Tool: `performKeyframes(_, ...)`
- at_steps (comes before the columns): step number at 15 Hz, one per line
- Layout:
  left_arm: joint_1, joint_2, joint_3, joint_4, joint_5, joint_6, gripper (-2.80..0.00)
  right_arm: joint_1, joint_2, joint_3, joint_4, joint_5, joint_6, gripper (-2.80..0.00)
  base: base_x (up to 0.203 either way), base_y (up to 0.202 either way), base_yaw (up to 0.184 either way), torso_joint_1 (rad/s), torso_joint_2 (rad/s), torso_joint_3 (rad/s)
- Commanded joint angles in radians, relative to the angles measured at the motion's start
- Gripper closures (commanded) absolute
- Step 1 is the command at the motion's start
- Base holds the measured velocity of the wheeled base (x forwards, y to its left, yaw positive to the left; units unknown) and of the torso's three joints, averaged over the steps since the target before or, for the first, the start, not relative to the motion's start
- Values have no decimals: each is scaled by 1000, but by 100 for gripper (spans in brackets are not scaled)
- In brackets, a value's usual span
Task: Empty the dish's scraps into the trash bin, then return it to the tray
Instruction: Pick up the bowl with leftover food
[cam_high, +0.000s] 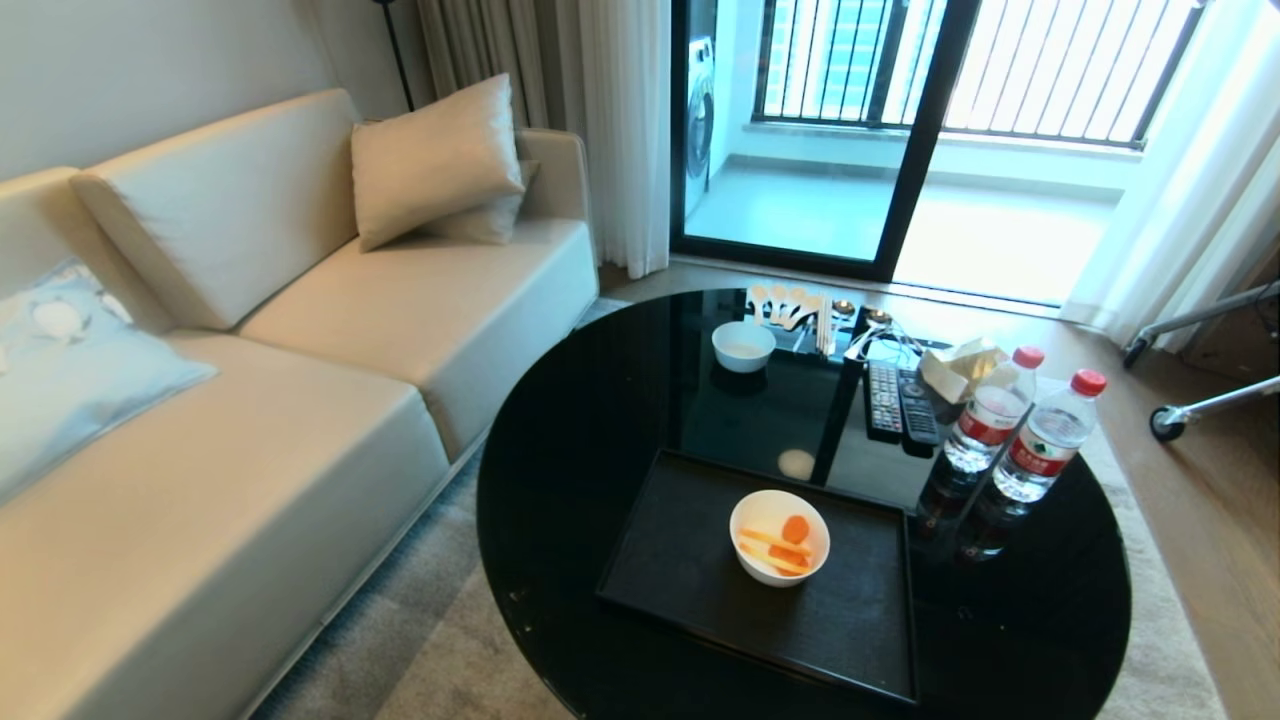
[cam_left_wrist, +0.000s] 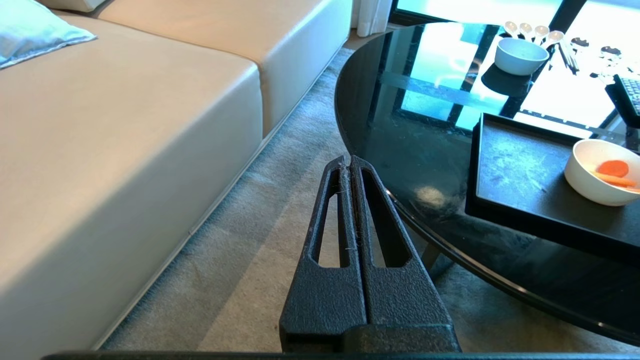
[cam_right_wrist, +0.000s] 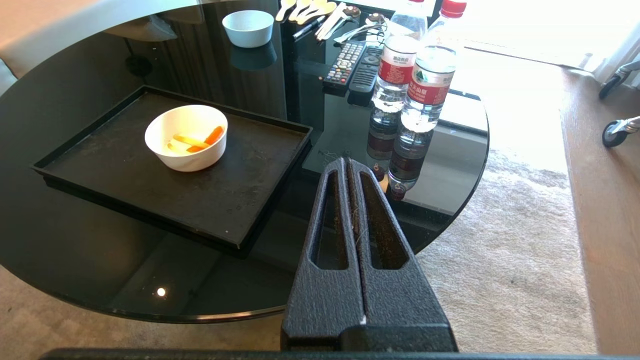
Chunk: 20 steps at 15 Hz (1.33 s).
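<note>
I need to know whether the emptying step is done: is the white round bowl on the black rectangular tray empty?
No: in the head view the white round bowl on the black rectangular tray holds orange carrot rounds and pale sticks.

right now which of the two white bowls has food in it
The bowl on the black tray, holding carrot pieces; the far bowl looks empty.
</note>
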Motion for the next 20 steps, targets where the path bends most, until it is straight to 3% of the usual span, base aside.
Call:
performKeyframes(1,0,0,0,-1,0,0,0,1,1,0,-1,0,-1,0,0,0,0,0,0,0)
performKeyframes(11,0,0,0,-1,0,-2,0,1,1,0,-9,9,-28,0,0,0,0,0,0,0)
performKeyframes(14,0,0,0,-1,0,0,0,0,10,-63,7,42,-37,0,0,0,0,0,0,0)
performKeyframes(20,0,0,0,-1,0,0,0,7,330,-253,38,96,-112,0,0,0,0,0,0,0)
